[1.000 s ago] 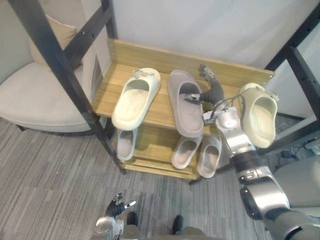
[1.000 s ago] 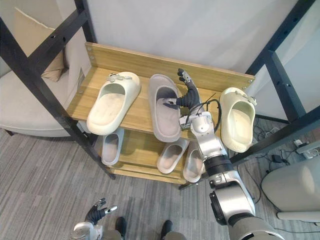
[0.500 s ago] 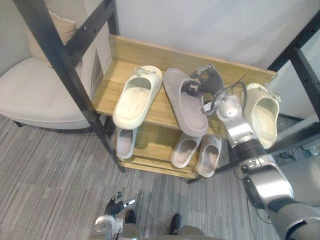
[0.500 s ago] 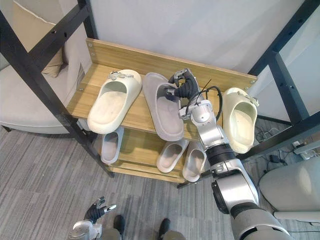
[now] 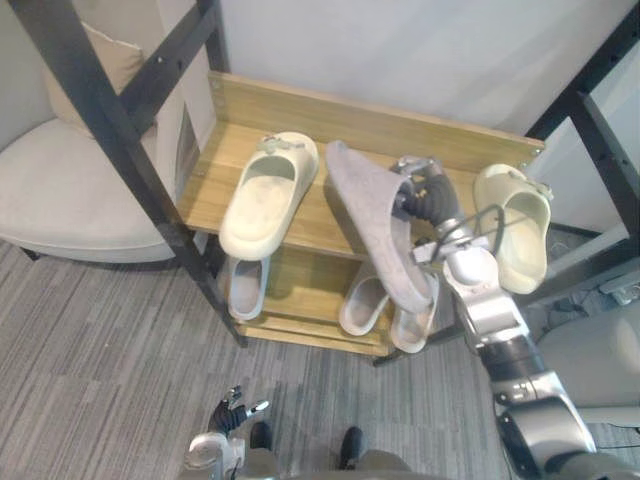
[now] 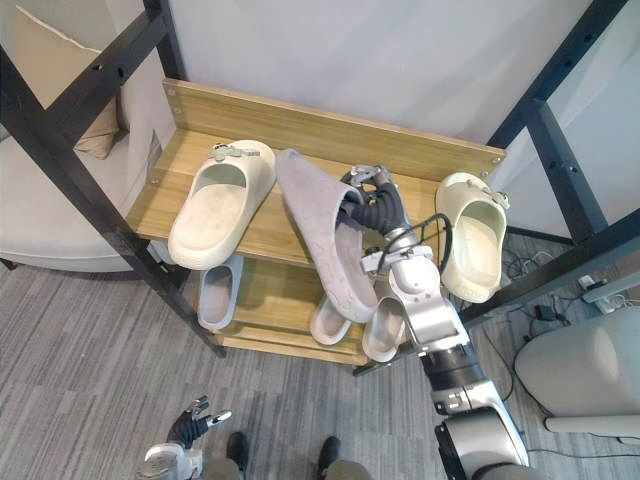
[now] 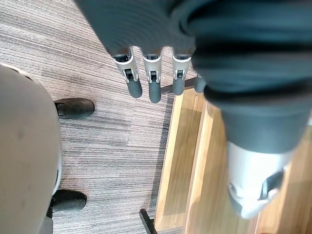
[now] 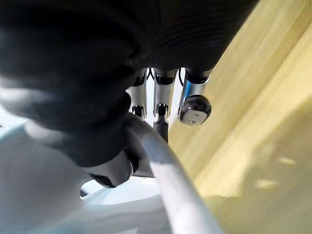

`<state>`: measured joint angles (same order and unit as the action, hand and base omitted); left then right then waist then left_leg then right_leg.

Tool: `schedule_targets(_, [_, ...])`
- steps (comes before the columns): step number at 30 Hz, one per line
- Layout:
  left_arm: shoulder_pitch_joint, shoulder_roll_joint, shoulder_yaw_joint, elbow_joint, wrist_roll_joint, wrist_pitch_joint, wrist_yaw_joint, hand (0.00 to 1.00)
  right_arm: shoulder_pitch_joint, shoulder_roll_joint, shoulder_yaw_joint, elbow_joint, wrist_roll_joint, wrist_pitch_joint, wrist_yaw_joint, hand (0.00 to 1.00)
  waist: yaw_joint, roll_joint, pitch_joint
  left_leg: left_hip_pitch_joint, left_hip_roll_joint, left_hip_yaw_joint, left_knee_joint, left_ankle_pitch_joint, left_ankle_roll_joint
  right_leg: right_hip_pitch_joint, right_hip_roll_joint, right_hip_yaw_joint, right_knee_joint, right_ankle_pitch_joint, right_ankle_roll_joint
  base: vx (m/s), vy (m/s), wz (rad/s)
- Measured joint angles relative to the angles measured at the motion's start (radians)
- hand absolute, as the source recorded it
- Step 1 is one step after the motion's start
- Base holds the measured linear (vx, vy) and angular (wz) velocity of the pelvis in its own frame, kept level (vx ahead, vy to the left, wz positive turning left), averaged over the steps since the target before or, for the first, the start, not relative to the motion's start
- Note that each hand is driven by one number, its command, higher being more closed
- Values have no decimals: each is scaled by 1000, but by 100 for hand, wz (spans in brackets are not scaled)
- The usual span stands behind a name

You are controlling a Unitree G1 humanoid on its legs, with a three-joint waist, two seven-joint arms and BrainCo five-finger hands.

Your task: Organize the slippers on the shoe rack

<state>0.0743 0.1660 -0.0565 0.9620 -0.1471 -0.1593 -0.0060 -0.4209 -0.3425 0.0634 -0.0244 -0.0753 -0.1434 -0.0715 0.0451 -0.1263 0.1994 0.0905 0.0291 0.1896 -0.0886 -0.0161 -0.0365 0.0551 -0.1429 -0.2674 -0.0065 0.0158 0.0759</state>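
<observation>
My right hand (image 6: 372, 205) is shut on the strap of a grey-mauve slipper (image 6: 318, 238). It holds the slipper tipped on its edge above the middle of the wooden shoe rack's top shelf (image 5: 214, 168), sole side towards the left. In the right wrist view the fingers (image 8: 160, 105) curl over the strap (image 8: 168, 175). One cream slipper (image 5: 262, 192) lies on the top shelf's left part. Another cream slipper (image 5: 516, 228) sits at its right end, partly over the edge. My left hand (image 5: 236, 409) hangs low near the floor, fingers (image 7: 152, 83) straight and holding nothing.
The lower shelf holds a pale grey slipper (image 5: 243, 287) at the left and a light pair (image 5: 358, 306) behind the raised slipper. Black metal posts (image 5: 112, 125) cross in front at the left and stand at the right (image 5: 603, 135). A beige armchair (image 5: 62, 195) stands left of the rack.
My right hand has curled shut on the grey slipper's strap and lifted it from flat on the shelf to tilted on its edge, drawn slightly forward. The left hand has stayed put.
</observation>
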Motion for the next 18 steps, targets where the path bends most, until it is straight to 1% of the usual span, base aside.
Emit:
schedule_targets(1, [0,0,0,2,0,0,0,0,10,1,-7,-20,0,-6,-2,100,-1,0,0,0,0,1,0,0,0,0,0,1,0,0,0,0,0,-7])
schedule_targets(3, [0,0,0,14,10,0,-1,0,70,26,-29,-128,9,-32,-10,100,-13,3,-9,1,1,7,3,0,0,-1,0,4,0,0,0,0,0,-7])
schedule_targets(4, [0,-1,0,17,11,1,-1,0,81,31,-29,-145,9,-37,-10,100,-15,4,-12,2,2,8,3,0,0,-1,0,4,0,0,1,0,0,-7])
schedule_targets(6, [0,-6,0,33,30,2,-1,0,150,47,-28,-221,11,-66,-9,100,-24,13,-34,5,6,12,3,0,0,0,0,5,0,0,1,-3,-1,-6])
schedule_targets(10, [5,-13,-1,51,39,3,-2,0,244,78,-19,-294,43,-91,1,100,-39,25,-59,19,6,15,3,0,0,11,0,8,-1,-1,2,-29,-8,-3])
schedule_targets(12, [8,-15,-1,52,39,5,-1,0,292,78,-14,-321,57,-98,23,100,-39,29,-66,22,5,16,3,0,0,13,-1,10,-1,-2,3,-37,-11,-3])
schedule_targets(14, [8,-15,-4,53,39,5,-1,0,335,78,15,-323,71,-104,41,100,-41,30,-69,24,5,19,4,1,-1,14,-1,13,-1,-3,5,-44,-16,-5])
schedule_targets(15, [8,-14,-11,55,40,5,-1,0,376,83,52,-323,77,-104,59,100,-42,33,-73,24,5,19,3,2,-3,14,-1,14,-1,-6,8,-42,-22,-2])
schedule_targets(17, [8,-16,-19,72,39,3,-1,0,434,98,107,-322,77,-104,77,100,-44,40,-80,28,2,18,3,4,-5,15,0,13,-3,-8,12,-39,-21,1])
schedule_targets(18, [8,-21,-23,75,42,0,-1,0,479,109,158,-318,76,-104,93,100,-44,49,-86,35,2,18,3,4,-5,23,1,13,-8,-8,12,-27,-16,4])
